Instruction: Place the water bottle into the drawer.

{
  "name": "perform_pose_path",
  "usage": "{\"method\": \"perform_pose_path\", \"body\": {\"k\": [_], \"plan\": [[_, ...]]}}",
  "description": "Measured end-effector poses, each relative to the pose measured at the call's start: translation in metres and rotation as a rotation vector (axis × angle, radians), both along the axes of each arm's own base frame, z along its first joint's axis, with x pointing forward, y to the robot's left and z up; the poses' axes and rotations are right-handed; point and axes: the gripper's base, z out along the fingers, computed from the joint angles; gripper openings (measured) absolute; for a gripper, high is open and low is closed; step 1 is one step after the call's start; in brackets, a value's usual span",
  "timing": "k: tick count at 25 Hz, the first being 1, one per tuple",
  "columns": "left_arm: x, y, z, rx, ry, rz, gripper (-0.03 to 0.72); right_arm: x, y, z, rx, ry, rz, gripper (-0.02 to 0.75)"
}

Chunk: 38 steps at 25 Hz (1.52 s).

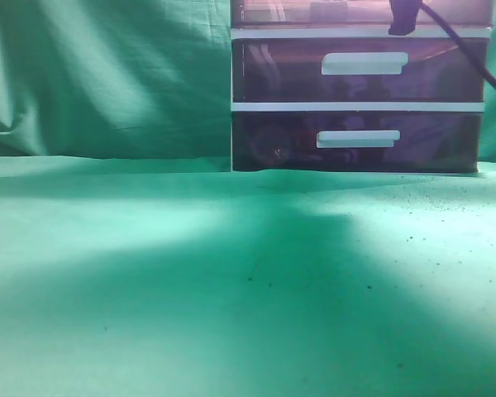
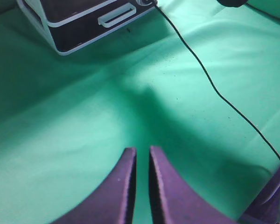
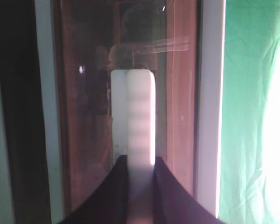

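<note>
The drawer, translucent reddish-brown, is the top one of the white-framed unit and is cut off by the top edge of the exterior view. In the right wrist view its front fills only the middle of the frame, with the white bar handle in the middle. My right gripper is shut on that handle, one jaw on each side; it shows as a dark shape in the exterior view. My left gripper is shut and empty above the green cloth. No water bottle shows clearly; faint shapes behind the drawer front cannot be made out.
Two darker purple-brown drawers with white handles sit below. The unit stands at the back on green cloth. A black cable runs across the cloth. A blurred dark object sits at the left wrist view's bottom right.
</note>
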Motion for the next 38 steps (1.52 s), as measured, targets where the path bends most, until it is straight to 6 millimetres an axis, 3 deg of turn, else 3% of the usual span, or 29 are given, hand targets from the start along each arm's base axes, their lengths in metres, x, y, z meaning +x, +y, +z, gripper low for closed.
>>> {"method": "perform_pose_path", "body": {"k": [4,11,13,23,28,33,38], "plan": [[0.0,0.0,0.0,-0.001,-0.001,0.0,0.069,0.0,0.0,0.0,0.022,0.002,-0.001,0.112],[0.003,0.004,0.0,0.046,-0.036,0.028,0.069,0.0,0.001,-0.001,0.031,0.027,0.006,0.475],[0.003,0.005,0.0,0.052,-0.043,0.033,0.069,0.0,0.001,-0.001,0.033,0.034,0.006,0.531],[0.007,0.009,0.0,0.095,-0.077,0.06,0.069,-0.003,0.005,-0.01,0.13,0.155,-0.016,0.517],[0.007,0.009,0.0,0.1,-0.081,0.063,0.069,-0.014,0.024,0.006,0.217,0.087,-0.013,0.517],[0.008,0.011,0.0,0.12,-0.096,0.075,0.069,-0.04,0.051,0.037,0.34,-0.004,0.017,0.517],[0.008,0.011,0.0,0.096,-0.077,0.097,0.069,-0.088,0.082,0.066,0.56,0.062,0.027,0.517]]}}
